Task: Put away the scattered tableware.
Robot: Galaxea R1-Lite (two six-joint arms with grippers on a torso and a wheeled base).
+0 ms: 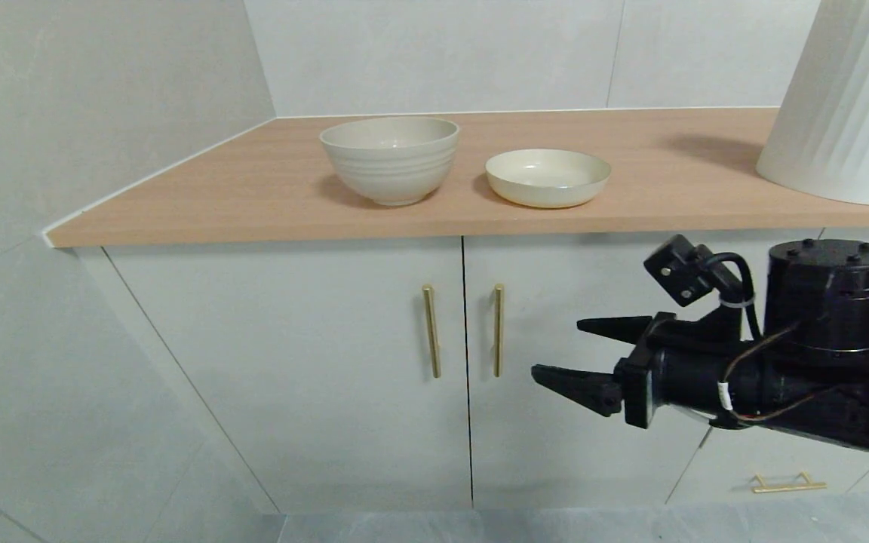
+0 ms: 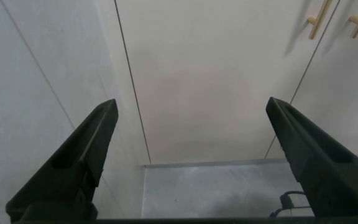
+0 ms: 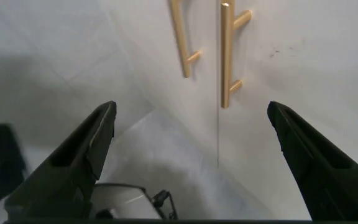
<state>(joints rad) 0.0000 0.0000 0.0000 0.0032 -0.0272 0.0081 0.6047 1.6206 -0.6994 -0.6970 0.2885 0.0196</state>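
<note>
The tableware is two pieces standing upright on the wooden countertop (image 1: 668, 188): a deep ribbed bowl (image 1: 389, 158) and, just beside it toward the robot's right and not touching, a shallow cream dish (image 1: 548, 177). Both are round, so neither has a long axis to line up with (any part of the rim would do for a pinch).

What the next move depends on is height. Both pieces lie above the right gripper (image 1: 559, 348) and a little to its left, the shallow dish being the nearer. That gripper hangs below the counter edge in front of the cabinet doors. Its arm is roughly level and its fingers point toward the two brass door handles (image 1: 498, 329). Its jaws are spread wide and hold nothing.

The left gripper (image 2: 191, 109) is likewise wide open and empty. It faces a plain cabinet panel low down near the floor, with the handles well off to one side. How it lies from the bowls cannot be told.

A tall white fluted vessel (image 1: 849, 105) stands farther right on the counter, well apart from the dish.
</note>
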